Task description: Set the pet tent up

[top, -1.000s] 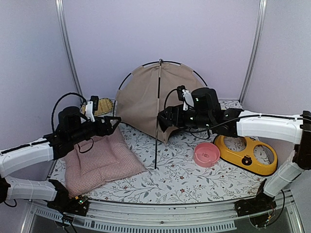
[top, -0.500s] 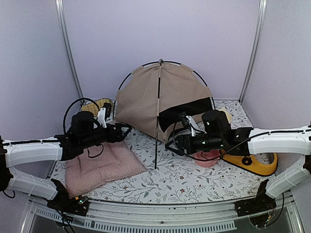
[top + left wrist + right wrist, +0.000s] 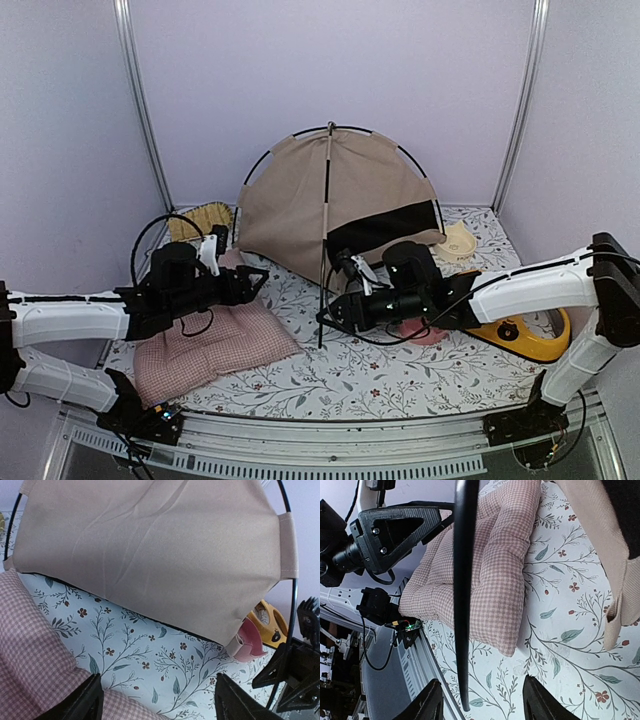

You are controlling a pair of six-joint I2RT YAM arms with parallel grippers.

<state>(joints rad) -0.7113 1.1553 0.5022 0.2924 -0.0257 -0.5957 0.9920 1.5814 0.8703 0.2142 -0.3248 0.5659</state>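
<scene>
The pet tent [image 3: 300, 205] stands at the back middle, beige fabric on black arched poles, with a black panel [image 3: 385, 225] at its right. One straight black pole [image 3: 325, 230] slants from the tent's top down to the table. My right gripper [image 3: 328, 315] is low at that pole's foot. In the right wrist view the pole [image 3: 462, 605] runs between its open fingers [image 3: 431, 700], nearer the left one, with no contact that I can see. My left gripper [image 3: 258, 278] hovers open over the cushion's right edge, facing the tent fabric [image 3: 150, 555], with nothing between its fingers [image 3: 85, 705].
A pink checked cushion [image 3: 215, 335] lies front left under the left arm. A pink bowl [image 3: 247, 642] and a yellow feeder [image 3: 520, 335] sit under the right arm. A cream dish [image 3: 460, 240] and a woven straw item [image 3: 200, 215] lie near the back wall.
My right arm has swung from the tent's black panel left and forward to the straight pole, its jaws narrowing. The left gripper has moved right toward the tent.
</scene>
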